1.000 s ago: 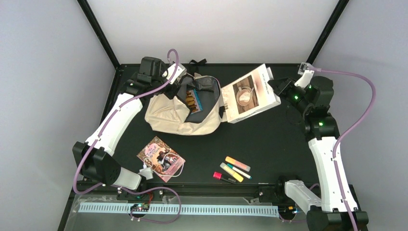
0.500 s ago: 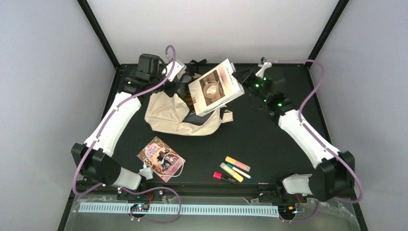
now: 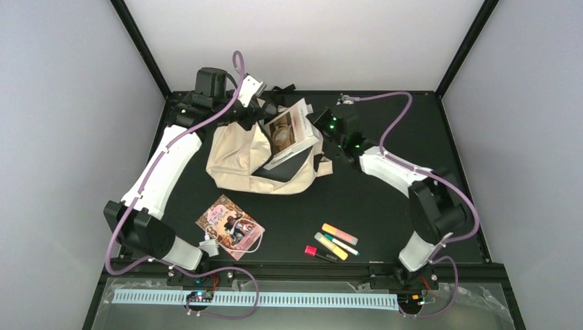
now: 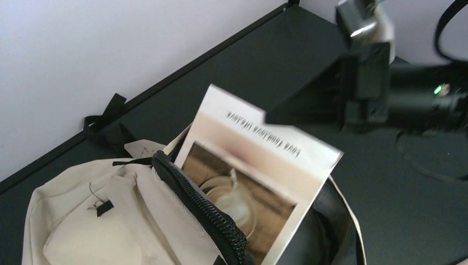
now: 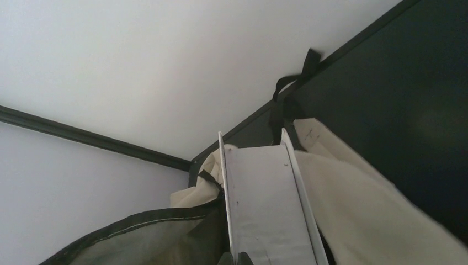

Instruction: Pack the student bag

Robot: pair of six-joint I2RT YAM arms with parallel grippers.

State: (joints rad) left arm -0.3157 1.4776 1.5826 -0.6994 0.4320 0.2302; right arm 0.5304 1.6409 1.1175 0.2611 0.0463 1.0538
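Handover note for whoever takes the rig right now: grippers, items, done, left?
Right gripper: shut on the coffee-cover book, which is tilted with its lower end inside the open main compartment of the student bag.
Left gripper: at the bag's far rim by the opening; its grip is not visible.
Done: book partly in, not released.
Left: seat the book and let go, then probably pack the pink booklet and the markers, both lying on the table nearer the arm bases. The bag is unzipped.

Black table; on it cream student bag, pink booklet, highlighters
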